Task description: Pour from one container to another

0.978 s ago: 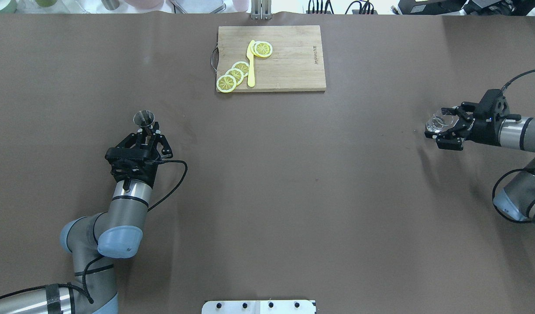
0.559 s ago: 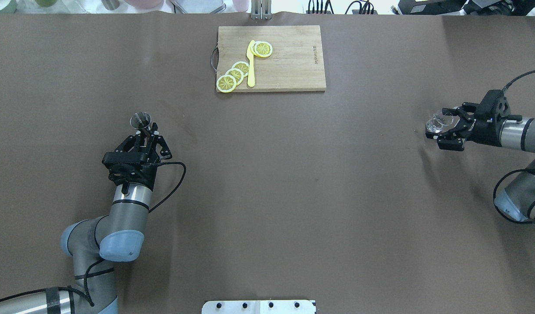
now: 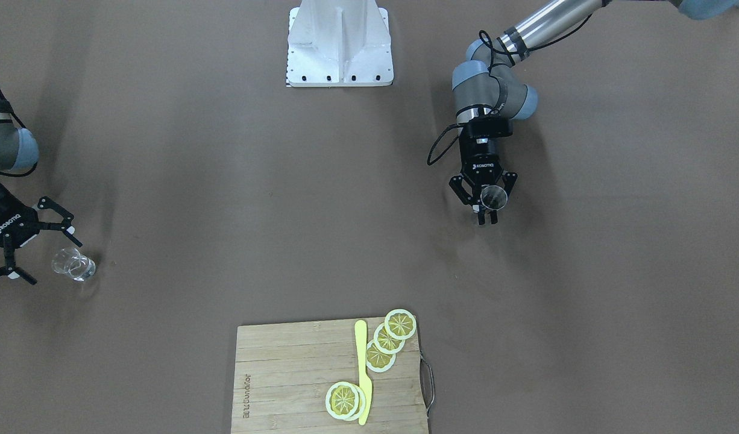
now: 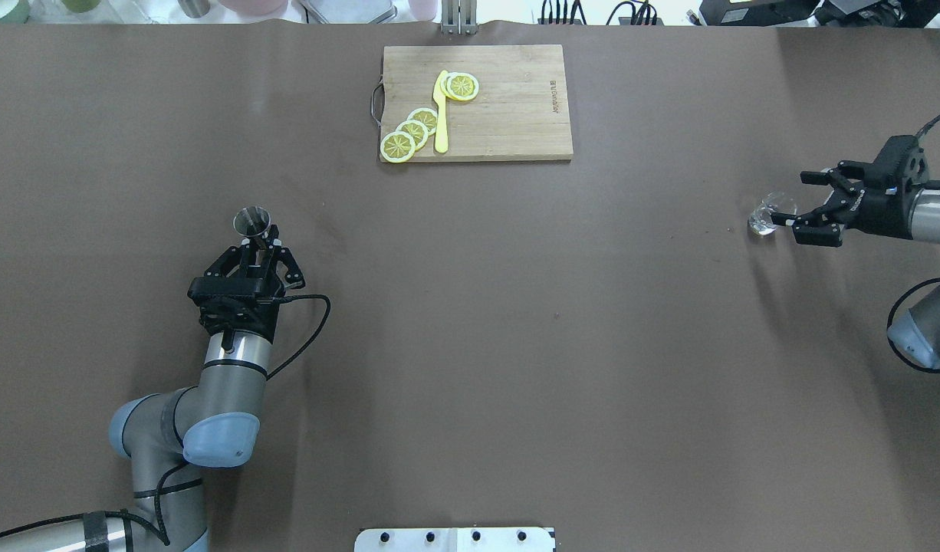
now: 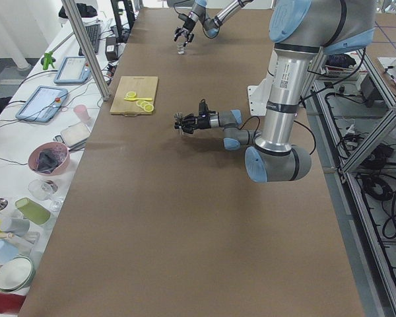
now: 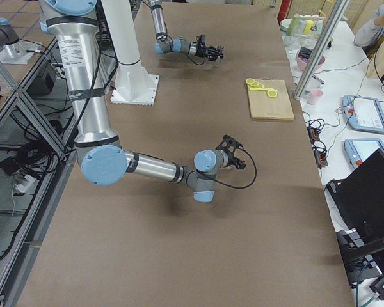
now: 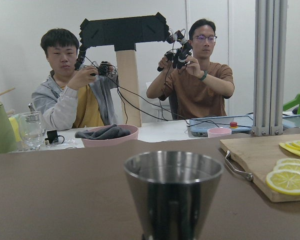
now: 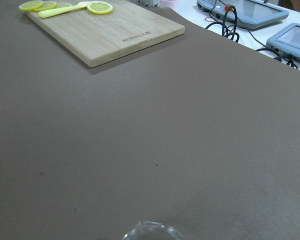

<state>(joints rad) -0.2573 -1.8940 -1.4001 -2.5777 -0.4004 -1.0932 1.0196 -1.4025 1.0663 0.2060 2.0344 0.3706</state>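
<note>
Pulls right gripper point(image 4: 801, 201) back off the glass point(image 4: 767, 215) since a second ago, leaves the jaws wide with the glass upright on the table point(image 4: 516, 322) just beyond them toward centre, keeps the jigger point(image 4: 251, 220) clamped in left gripper point(image 4: 260, 247) far across.
</note>
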